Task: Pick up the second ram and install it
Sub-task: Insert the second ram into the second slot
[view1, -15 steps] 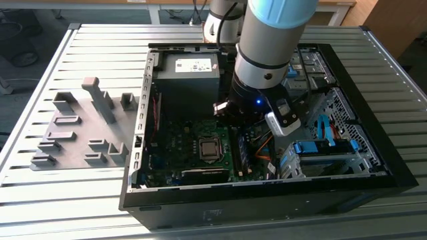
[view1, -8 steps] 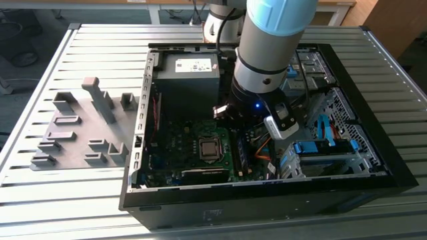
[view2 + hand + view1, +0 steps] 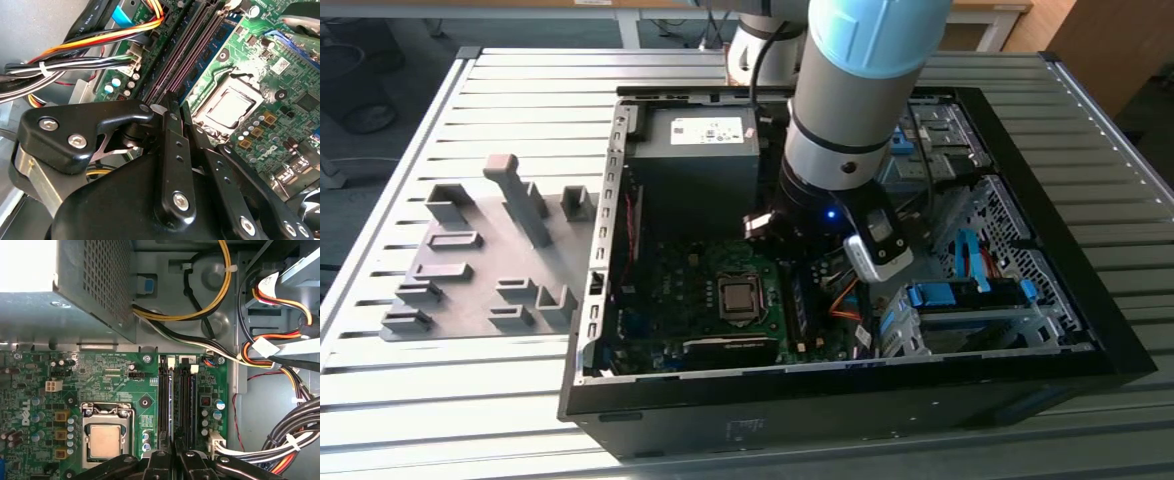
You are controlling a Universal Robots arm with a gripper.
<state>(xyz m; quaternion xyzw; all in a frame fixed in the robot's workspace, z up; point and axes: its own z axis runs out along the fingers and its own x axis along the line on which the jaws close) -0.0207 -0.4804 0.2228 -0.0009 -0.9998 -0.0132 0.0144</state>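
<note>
- At the exterior view's left, a grey holder tray (image 3: pixel 454 300) lies on the slatted metal table (image 3: pixel 520 90). Several grey upright blocks (image 3: pixel 523 200) stand on it, the tallest near its far edge.
- Just right of the tray sits an open black computer case (image 3: pixel 854 390), with a grey power supply (image 3: pixel 700 140) in its far left corner.
- The green motherboard (image 3: pixel 30 405) lies on the case floor, near of the power supply. Its processor socket (image 3: pixel 105 437) is bare metal, with no cooler on it.
- Right of the socket run the dark memory slots (image 3: pixel 165 400), side by side.
- The second ram (image 3: pixel 187 405) appears as a thin dark board on edge among those slots, running away from the fingertips. I cannot tell whether it is fully seated.
- The arm (image 3: pixel 867 90) reaches down into the middle of the case, and the gripper (image 3: pixel 170 102) hangs low over the far part of the slots.
- In both wrist views its black fingers (image 3: pixel 160 460) are drawn together, their tips meeting just above the slots. I cannot tell whether they pinch the board's edge.
- Right of the slots, bundled cables (image 3: pixel 280 440) in black, yellow, orange and red cross the case wall.
- At the exterior view's right stands a metal drive cage (image 3: pixel 974 310) with blue clips.
</note>
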